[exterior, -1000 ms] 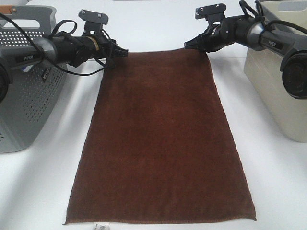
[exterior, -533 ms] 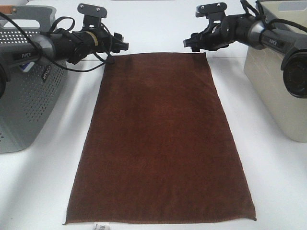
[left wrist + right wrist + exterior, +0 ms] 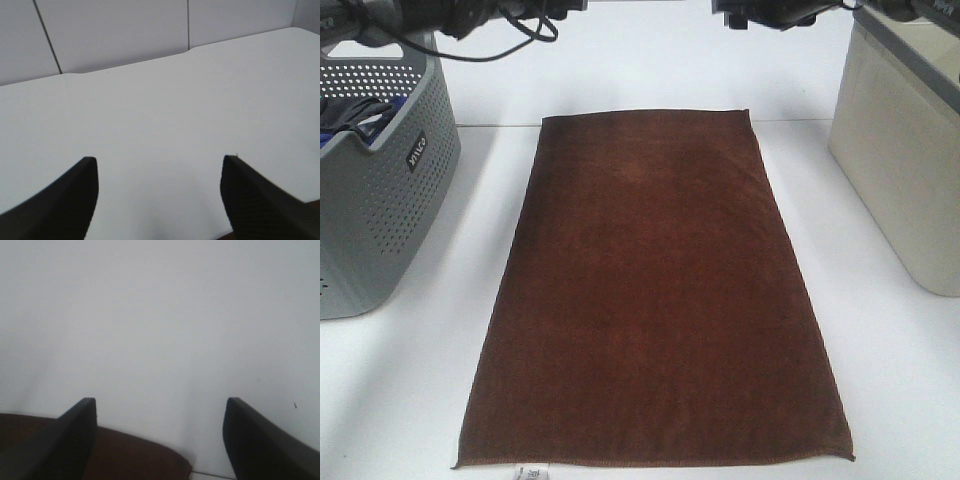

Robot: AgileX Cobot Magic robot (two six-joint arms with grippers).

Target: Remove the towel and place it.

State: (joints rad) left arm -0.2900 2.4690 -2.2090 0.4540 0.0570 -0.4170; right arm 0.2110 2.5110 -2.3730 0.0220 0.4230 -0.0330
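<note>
The towel (image 3: 650, 290), a dark-brown plush rectangle, lies spread flat on the white table, its small white tag (image 3: 533, 472) at the near short edge. Both arms are raised above the towel's far end and touch nothing; their wrists and forearms show at the top edge of the exterior view. The left gripper (image 3: 159, 160) is open, with only bare table between its dark fingers (image 3: 70, 205). The right gripper (image 3: 160, 401) is also open and empty, and below it lies a far corner of the towel (image 3: 125, 457).
A grey perforated basket (image 3: 380, 210) holding black and blue garments (image 3: 355, 110) stands at the left. A beige bin (image 3: 905, 170) stands at the right. White table surface (image 3: 410, 400) lies along both long sides of the towel.
Both grippers were at the towel's far corners; they have opened and lifted up and away from it. The towel stays flat in the same place.
</note>
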